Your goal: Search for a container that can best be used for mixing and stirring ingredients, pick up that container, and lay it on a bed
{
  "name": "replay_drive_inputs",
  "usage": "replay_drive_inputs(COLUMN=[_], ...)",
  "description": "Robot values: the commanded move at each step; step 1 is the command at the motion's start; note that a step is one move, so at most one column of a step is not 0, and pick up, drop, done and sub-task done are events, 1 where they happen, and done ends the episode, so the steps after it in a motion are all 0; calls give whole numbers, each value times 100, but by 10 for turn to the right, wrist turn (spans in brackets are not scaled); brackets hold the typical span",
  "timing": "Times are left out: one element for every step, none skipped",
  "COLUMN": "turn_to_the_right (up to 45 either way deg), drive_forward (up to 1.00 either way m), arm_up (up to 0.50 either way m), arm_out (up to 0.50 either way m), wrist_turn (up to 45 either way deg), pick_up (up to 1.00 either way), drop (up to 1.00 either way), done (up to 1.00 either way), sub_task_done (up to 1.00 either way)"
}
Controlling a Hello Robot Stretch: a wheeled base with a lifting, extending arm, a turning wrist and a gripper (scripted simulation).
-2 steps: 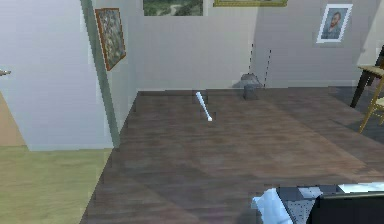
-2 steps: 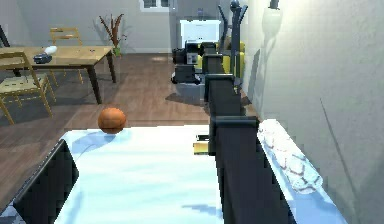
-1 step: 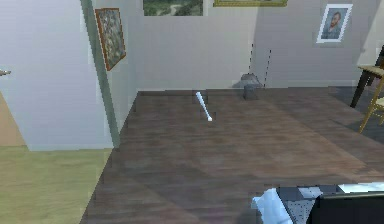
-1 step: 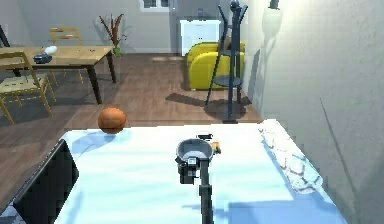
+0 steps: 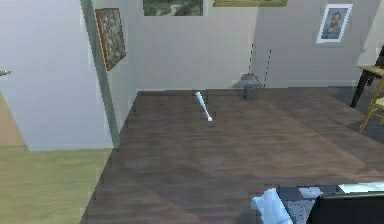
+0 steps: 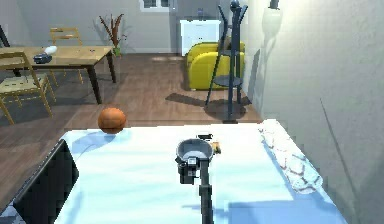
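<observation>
In the arm side view a round grey bowl-like container (image 6: 193, 152) with a dark hollow sits over the pale blue bed (image 6: 130, 175). My gripper (image 6: 204, 142) is at the end of the dark arm bar, right at this container. The bed lies directly behind both, but I can tell that the gripper holds the container. The bed's corner (image 5: 275, 208) also shows at the forward view's bottom right.
An orange ball (image 6: 112, 120) and a dark laptop (image 6: 45, 185) lie on the bed, with pillows (image 6: 290, 155) by the wall. Beyond stand a coat stand (image 6: 232, 50), a yellow armchair (image 6: 215, 65) and a wooden table (image 6: 70, 58). A white bat (image 5: 204, 106) lies on open floor ahead.
</observation>
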Motion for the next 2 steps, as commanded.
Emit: replay_drive_inputs(turn_to_the_right=[0,0], drive_forward=[0,0], arm_up=[0,10], arm_out=[0,0], wrist_turn=[0,0], pick_up=[0,0], drop=[100,0], done=[0,0], sub_task_done=[0,0])
